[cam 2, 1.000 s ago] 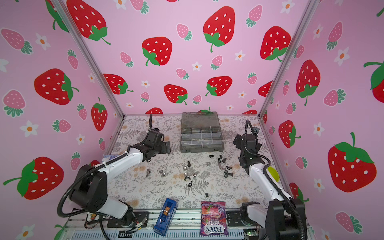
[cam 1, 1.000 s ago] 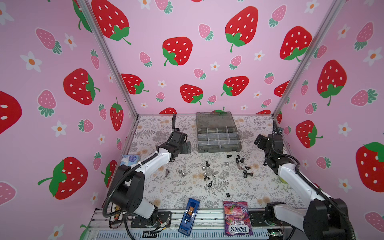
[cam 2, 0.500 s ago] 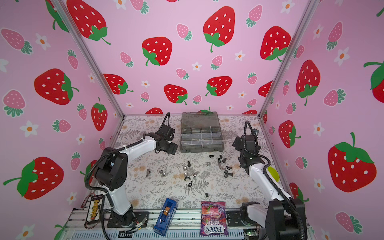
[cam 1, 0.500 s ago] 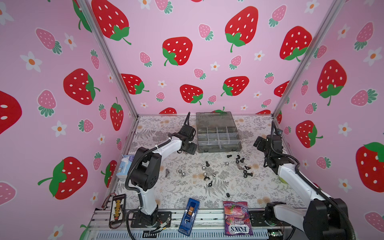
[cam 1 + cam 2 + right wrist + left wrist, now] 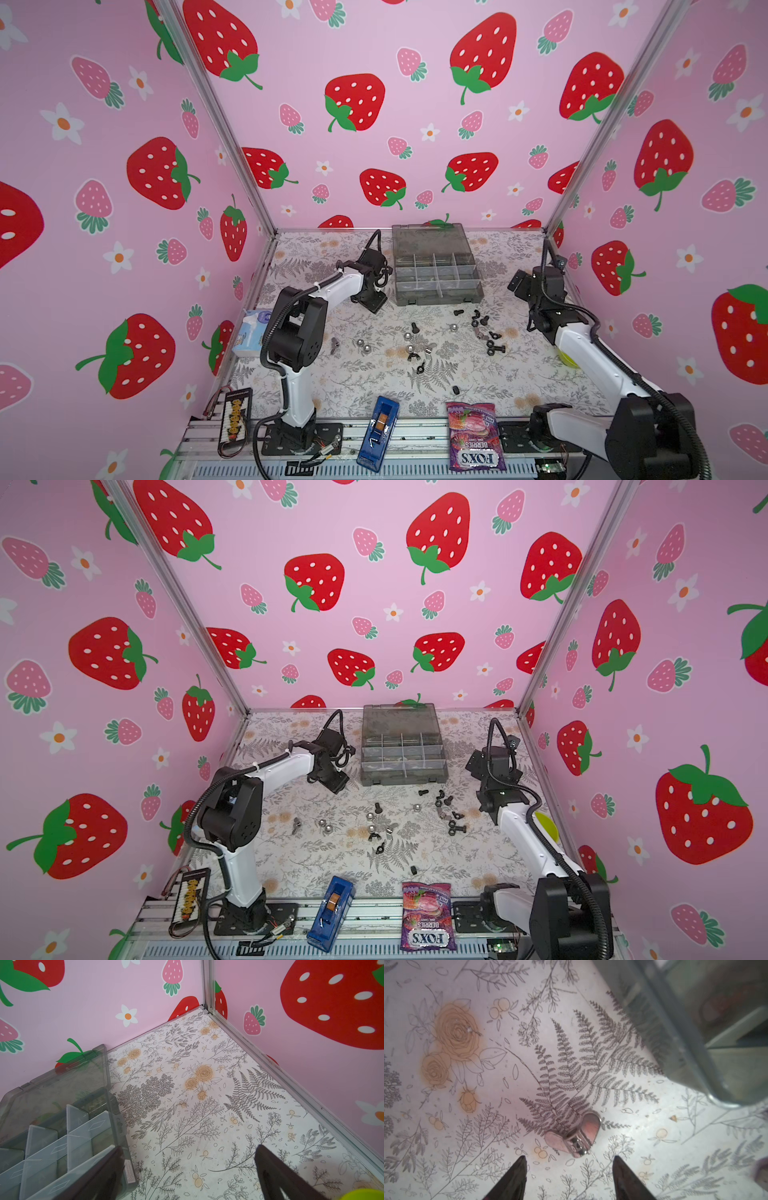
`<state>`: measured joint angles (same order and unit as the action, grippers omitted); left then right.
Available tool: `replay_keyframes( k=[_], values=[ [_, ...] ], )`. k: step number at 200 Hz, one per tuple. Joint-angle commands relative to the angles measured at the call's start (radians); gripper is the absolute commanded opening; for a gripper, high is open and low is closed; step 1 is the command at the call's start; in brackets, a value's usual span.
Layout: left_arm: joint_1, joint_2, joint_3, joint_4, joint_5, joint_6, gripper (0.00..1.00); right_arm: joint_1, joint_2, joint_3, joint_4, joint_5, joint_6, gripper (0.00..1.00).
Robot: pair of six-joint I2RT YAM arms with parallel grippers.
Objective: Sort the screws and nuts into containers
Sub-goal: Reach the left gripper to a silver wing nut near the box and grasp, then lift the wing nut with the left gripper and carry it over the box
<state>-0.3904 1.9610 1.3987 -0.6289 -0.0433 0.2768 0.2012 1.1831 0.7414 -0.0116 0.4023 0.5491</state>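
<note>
Both top views: the left gripper [image 5: 376, 306] points down beside the box [image 5: 440, 296], its fingers hidden under the wrist. Screws [image 5: 458, 311] and nuts [image 5: 360, 343] lie scattered on the table [image 5: 353, 386], outside the cells [image 5: 435, 271], whose contents are too small to tell.

Left wrist: fingertips [image 5: 519, 1169] are partly apart, gripping nothing. A silver wing nut [image 5: 575, 1138] lies just beyond them, and the box corner is blurred.

Right wrist: the right gripper [image 5: 189, 1148] is spread wide with the finger bases cut off. The cells beside one finger show only clear dividers [image 5: 62, 1147].
</note>
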Motion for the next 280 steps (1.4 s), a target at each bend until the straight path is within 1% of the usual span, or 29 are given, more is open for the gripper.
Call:
replay_keyframes(
  k=[1,33,50,66,97,111,120,159,190,255,280],
  values=[
    [0.016,0.033,0.045,-0.036,0.026,0.07,0.65,0.004,0.011,0.028,-0.015,0.029,0.023,1.0],
    [0.02,0.069,0.081,-0.057,0.031,0.082,0.65,0.005,0.039,0.049,-0.023,0.038,0.026,1.0],
    [0.021,0.089,0.097,-0.052,0.024,0.082,0.61,0.004,0.055,0.055,-0.02,0.035,0.028,1.0],
    [0.022,0.11,0.117,-0.046,0.008,0.07,0.55,0.005,0.069,0.06,-0.016,0.027,0.031,1.0],
    [0.022,0.142,0.146,-0.047,-0.003,0.051,0.54,0.006,0.085,0.065,-0.013,0.013,0.035,1.0],
    [0.023,0.151,0.156,-0.054,-0.001,0.047,0.51,0.006,0.087,0.067,-0.014,0.012,0.035,1.0],
    [0.024,0.151,0.157,-0.062,0.0,0.043,0.49,0.006,0.086,0.067,-0.016,0.015,0.034,1.0],
    [0.027,0.126,0.126,-0.096,0.031,0.017,0.47,0.007,0.074,0.062,-0.022,0.023,0.032,1.0],
    [0.028,0.131,0.118,-0.114,0.049,-0.007,0.45,0.007,0.071,0.062,-0.021,0.03,0.026,1.0],
    [0.027,0.137,0.099,-0.117,0.053,-0.009,0.32,0.006,0.066,0.056,-0.025,0.034,0.031,1.0],
    [0.025,0.132,0.102,-0.146,0.044,0.003,0.27,0.006,0.064,0.058,-0.028,0.039,0.031,1.0]
  ],
)
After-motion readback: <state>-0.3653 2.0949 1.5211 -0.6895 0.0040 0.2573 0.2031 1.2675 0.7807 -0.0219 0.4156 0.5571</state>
